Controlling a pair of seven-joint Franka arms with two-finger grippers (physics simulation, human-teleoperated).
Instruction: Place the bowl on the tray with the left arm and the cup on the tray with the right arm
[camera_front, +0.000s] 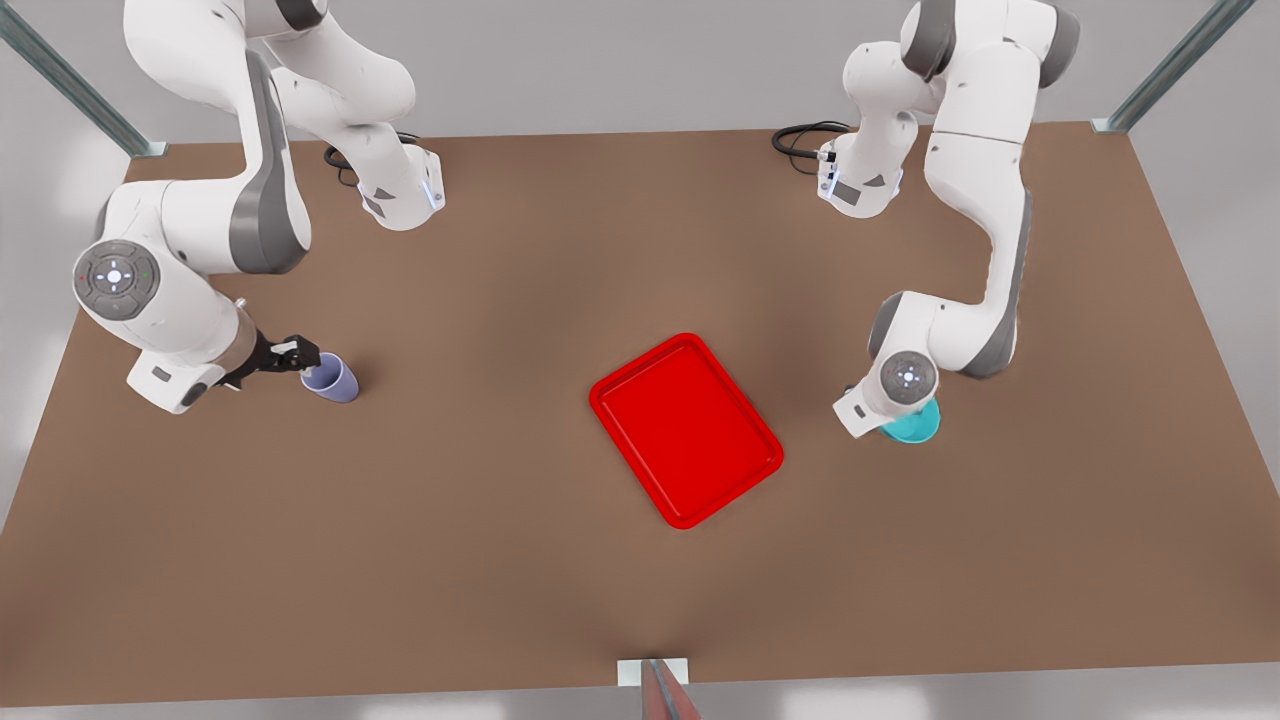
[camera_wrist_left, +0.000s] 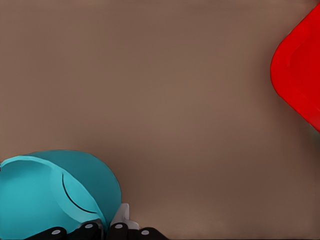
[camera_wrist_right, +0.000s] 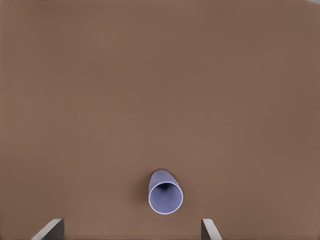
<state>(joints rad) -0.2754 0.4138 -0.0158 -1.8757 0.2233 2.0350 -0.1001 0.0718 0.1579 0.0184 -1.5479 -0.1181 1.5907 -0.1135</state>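
The teal bowl (camera_front: 918, 426) sits on the table at the front view's right, partly hidden under the left arm's hand. In the left wrist view my left gripper (camera_wrist_left: 107, 223) is shut on the bowl's (camera_wrist_left: 50, 195) rim, one finger inside and one outside. The lavender cup (camera_front: 332, 378) stands upright at the front view's left. My right gripper (camera_front: 296, 354) hovers beside and above it, open, and the cup (camera_wrist_right: 165, 192) lies between its wide-spread fingertips (camera_wrist_right: 50, 230). The red tray (camera_front: 685, 430) lies flat between the two arms, and its corner (camera_wrist_left: 300, 75) shows from the left wrist.
The brown table (camera_front: 500, 560) stretches wide around the tray. Both arm bases with black cables (camera_front: 805, 135) stand at the far edge. A small white bracket (camera_front: 652, 672) sits at the near edge. Metal frame posts rise at the far corners.
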